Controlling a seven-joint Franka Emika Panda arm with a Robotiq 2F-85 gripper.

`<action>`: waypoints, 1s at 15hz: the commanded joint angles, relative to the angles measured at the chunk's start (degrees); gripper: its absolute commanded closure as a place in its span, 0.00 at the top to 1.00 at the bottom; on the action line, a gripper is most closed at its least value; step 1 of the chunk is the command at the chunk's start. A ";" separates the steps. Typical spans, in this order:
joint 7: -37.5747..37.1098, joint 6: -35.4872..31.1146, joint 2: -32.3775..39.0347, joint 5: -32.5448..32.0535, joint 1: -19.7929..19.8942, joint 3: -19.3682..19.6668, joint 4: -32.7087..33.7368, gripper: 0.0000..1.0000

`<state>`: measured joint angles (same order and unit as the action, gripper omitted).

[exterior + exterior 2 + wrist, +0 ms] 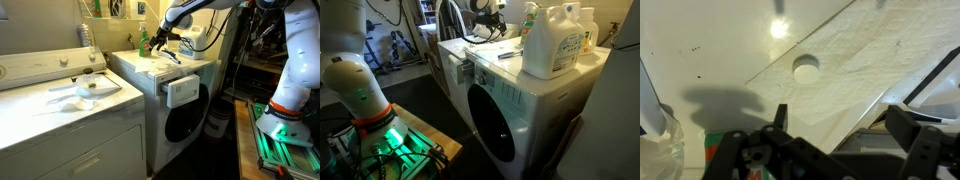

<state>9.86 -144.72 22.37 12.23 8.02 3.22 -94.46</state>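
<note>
**Bright white tops, dim floor, one hard glare**

Overhead room light falls unevenly on the white washer and dryer tops, which come close to washing out in both exterior views. The floor (440, 115) lies in gloom, while a green glow lights the robot base (380, 140). Both exterior views are coarse and soft in detail. In the wrist view a round glare spot (779, 28) burns on the glossy surface, a soft-edged shadow (725, 103) lies below it, and the jaws are dark, blurred silhouettes close to the lens.
</note>
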 commanded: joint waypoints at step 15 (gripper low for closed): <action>-1.76 7.75 13.75 -3.63 2.23 -0.13 14.72 1.00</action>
<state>9.68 -140.36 33.58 10.57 9.96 3.33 -83.78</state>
